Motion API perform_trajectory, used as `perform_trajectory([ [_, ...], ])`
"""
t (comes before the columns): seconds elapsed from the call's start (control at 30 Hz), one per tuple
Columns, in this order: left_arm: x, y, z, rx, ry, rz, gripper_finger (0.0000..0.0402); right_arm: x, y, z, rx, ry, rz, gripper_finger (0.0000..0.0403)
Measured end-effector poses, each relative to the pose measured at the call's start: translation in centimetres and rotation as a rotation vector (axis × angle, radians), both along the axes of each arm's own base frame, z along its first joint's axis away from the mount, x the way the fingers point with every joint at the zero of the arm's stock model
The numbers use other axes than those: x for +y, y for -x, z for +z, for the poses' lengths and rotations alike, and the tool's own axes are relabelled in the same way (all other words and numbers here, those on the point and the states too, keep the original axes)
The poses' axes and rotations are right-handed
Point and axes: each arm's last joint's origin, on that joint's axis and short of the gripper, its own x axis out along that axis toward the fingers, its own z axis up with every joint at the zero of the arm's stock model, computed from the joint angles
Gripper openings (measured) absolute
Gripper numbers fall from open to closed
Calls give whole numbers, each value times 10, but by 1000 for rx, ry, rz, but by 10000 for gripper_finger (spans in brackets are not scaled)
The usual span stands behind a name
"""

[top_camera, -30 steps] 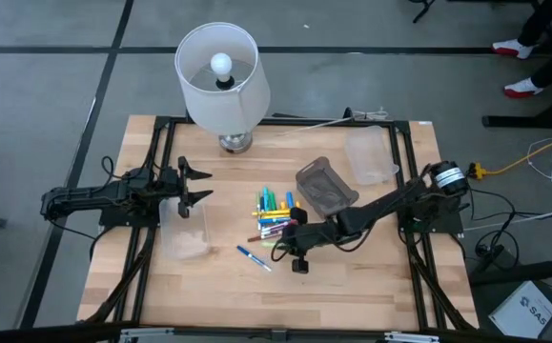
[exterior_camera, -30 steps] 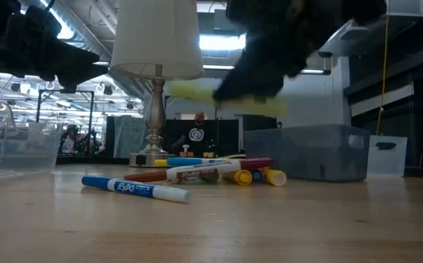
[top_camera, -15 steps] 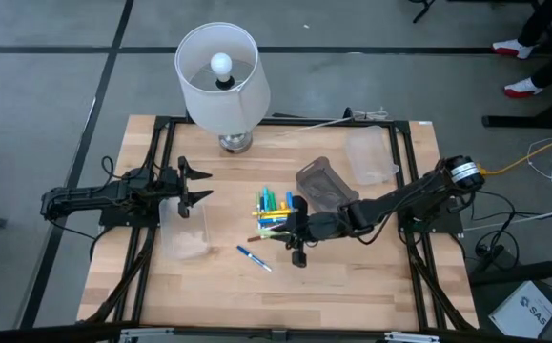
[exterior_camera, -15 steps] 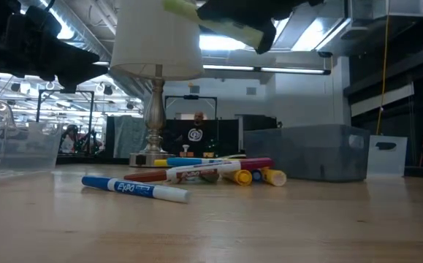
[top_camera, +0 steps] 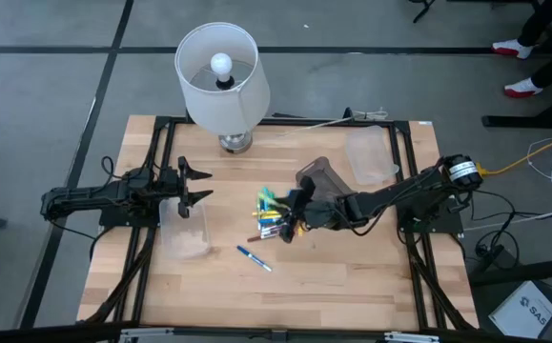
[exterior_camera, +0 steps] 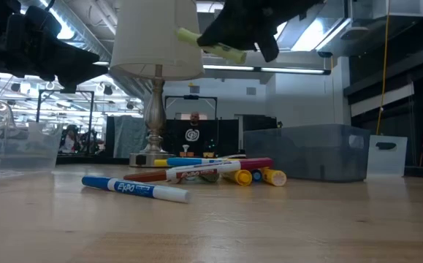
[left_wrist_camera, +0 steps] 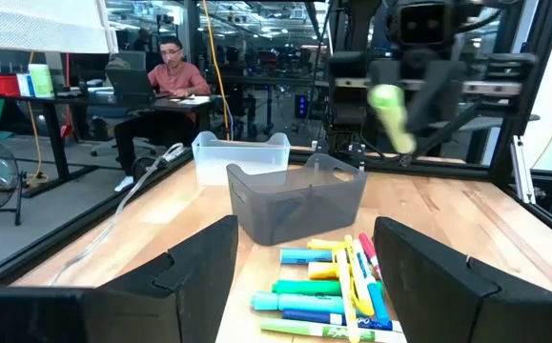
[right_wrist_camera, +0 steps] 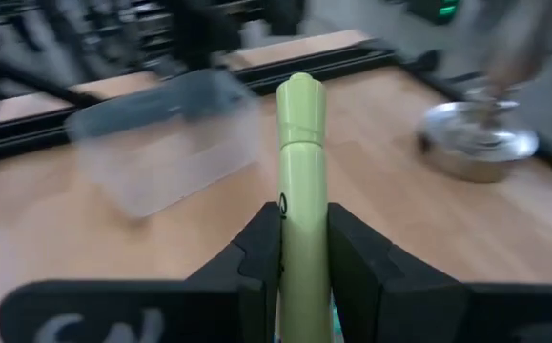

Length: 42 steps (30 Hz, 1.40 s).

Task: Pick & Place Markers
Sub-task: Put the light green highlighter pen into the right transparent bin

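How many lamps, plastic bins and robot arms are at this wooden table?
White-shaded metal table lamp: 1
See-through plastic bins: 3
Dark robot arms: 2
Total: 6

I see a pale wooden table (top_camera: 352,286) with a smooth satin grain. Two bins (top_camera: 371,157) look like clear, slightly frosted plastic; the other is smoky grey. The lamp (top_camera: 220,71) has a matt white cloth shade on a shiny metal base. The markers (exterior_camera: 134,187) show glossy plastic barrels; my right gripper (right_wrist_camera: 304,250) looks matt black.
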Motion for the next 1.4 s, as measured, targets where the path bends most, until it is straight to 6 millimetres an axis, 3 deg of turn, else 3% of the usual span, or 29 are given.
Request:
perform_trajectory([
  [0.4,0,0,0,0,0,0,242,-42,2,2,40,18,-187,67],
  [0.93,0,0,0,1,0,0,242,-77,67,56,60,2,-387,67],
  [1.4,0,0,0,0,-1,-1,242,-107,102,37,276,-20,-701,67],
])
